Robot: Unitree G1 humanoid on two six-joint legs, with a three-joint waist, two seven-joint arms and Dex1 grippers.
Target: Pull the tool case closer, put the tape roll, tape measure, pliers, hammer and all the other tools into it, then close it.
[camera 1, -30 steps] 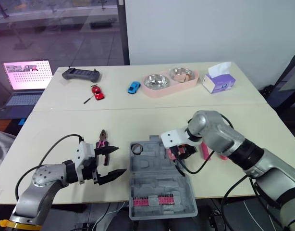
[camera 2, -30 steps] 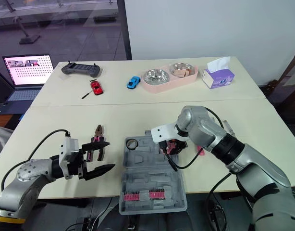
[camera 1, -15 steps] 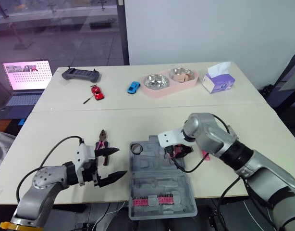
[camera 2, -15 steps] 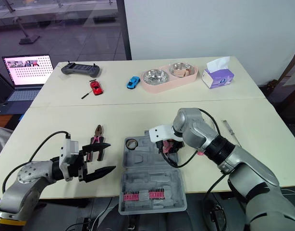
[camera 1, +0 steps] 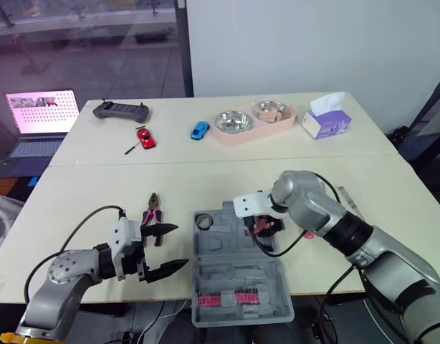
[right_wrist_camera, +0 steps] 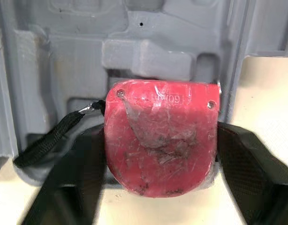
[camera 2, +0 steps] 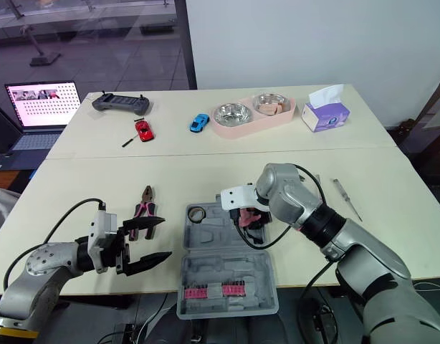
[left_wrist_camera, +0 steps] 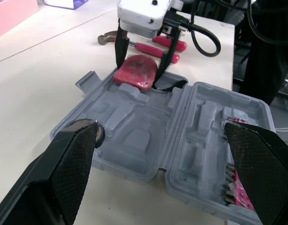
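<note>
Red tape measure [right_wrist_camera: 160,136], pinched in my right hand [left_wrist_camera: 139,71], has shifted from the right rim of the grey tool case [camera 1: 227,266] to over its far recess; I judge release comes next. My left hand [camera 1: 178,246] stays spread near the pliers [camera 1: 152,208].

Scuffed glossy tape measure [right_wrist_camera: 160,136], matt plastic case [left_wrist_camera: 134,123]

You're looking down on a pale cream worktop [camera 2: 206,179] with a seam running across its middle, backed by a plain white wall [camera 2: 292,36]. On the robot's left a glass pane [camera 2: 134,29] gives onto a grey floor [camera 2: 62,68]. The dark frame [camera 2: 429,118] at the far right may be a stand, though it's cut off.
</note>
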